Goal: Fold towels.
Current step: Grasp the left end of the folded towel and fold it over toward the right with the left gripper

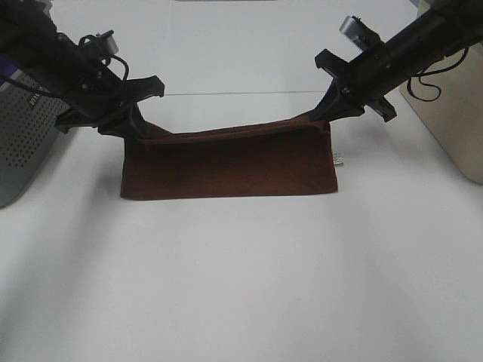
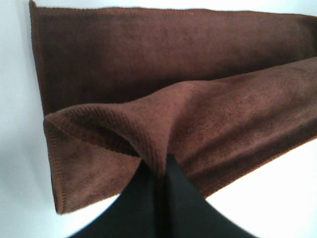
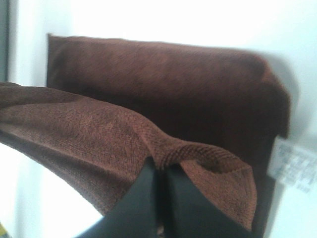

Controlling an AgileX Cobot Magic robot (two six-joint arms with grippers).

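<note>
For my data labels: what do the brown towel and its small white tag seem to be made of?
The towel looks like matte microfibre or terry cloth: fine pile, ribbed stitched hem. The tag seems thin white fabric or paper with blurred print; which one, I cannot tell.

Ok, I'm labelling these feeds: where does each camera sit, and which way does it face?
Exterior high: mounted high, facing down at the table, towel, left gripper and right gripper.
Left wrist: on the left arm, looking along its gripper, shut on a towel corner.
Right wrist: likewise on the right arm; the towel's label shows.
Shared: the towel.
</note>
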